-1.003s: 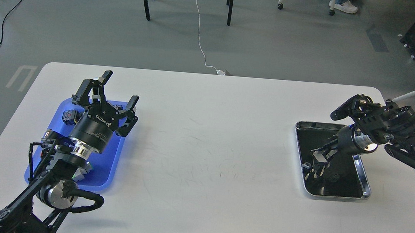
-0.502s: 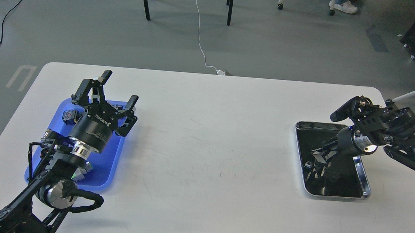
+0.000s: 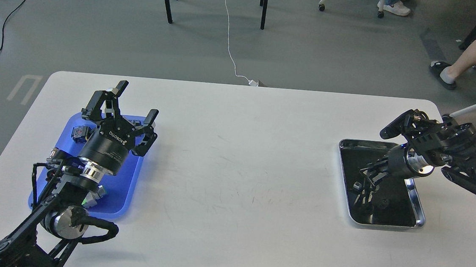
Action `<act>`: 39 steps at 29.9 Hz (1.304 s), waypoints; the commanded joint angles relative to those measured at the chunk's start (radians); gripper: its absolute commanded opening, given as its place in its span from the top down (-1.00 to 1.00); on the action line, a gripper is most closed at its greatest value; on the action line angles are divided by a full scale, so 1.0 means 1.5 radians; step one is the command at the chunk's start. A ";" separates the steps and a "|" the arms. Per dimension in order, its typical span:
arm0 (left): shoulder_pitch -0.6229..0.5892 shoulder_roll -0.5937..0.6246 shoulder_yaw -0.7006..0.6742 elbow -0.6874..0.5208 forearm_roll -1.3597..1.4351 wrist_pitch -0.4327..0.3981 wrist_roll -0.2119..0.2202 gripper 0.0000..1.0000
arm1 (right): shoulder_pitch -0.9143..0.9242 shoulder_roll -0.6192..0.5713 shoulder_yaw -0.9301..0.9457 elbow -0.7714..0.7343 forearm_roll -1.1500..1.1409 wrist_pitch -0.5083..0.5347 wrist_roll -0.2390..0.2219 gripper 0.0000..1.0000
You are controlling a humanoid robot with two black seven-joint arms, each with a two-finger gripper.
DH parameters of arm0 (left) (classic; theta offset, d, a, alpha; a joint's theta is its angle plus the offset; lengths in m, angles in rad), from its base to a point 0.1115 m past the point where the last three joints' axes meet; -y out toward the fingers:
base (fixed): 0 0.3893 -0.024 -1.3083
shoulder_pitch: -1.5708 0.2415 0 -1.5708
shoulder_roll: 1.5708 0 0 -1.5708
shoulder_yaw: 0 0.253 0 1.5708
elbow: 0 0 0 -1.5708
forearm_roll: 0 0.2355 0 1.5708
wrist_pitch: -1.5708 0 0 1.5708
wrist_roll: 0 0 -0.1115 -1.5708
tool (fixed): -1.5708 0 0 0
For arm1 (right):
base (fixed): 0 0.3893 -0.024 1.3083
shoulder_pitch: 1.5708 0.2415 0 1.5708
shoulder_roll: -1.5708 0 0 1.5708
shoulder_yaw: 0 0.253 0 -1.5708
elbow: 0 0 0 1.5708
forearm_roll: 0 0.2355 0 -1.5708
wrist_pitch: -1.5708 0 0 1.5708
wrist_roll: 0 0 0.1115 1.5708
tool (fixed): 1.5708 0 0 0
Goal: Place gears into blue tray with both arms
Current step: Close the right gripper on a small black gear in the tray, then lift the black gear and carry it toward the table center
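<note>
**Two arms over two trays, gears hard to make out**

The left black jointed arm comes in from the lower left, and its gripper [image 3: 122, 106] hangs above the far end of the bright blue shallow plastic tray [image 3: 125, 184], its fingers spread wide apart with nothing between them. White lettering on the gripper's round black body reads "ROBOTIQ", seen upside down from the head; a second, smaller line below it is too fine to read. A silver ring sits at the wrist behind it. In the blue tray, partly hidden under the arm, lie a few small parts, among them one with a red cap near the far left corner; none of these can be told to be a gear.

The right black arm enters from the right edge, and its gripper [image 3: 371, 174] reaches down into the shiny steel tray with a black floor [image 3: 418, 207]. Its dark fingers merge with the black floor and their reflections, so whether they are apart or together cannot be told. Reflections of the gripper show on that floor beside the fingers; the tiny black toothed gears cannot be picked out with certainty.

Both trays rest well apart on the white rounded-corner table [image 3: 235, 171].
</note>
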 commanded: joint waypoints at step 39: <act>0.007 0.002 -0.002 -0.005 0.000 0.000 0.000 -0.96 | 0.271 0.254 -0.086 0.128 0.149 -0.009 0.000 0.64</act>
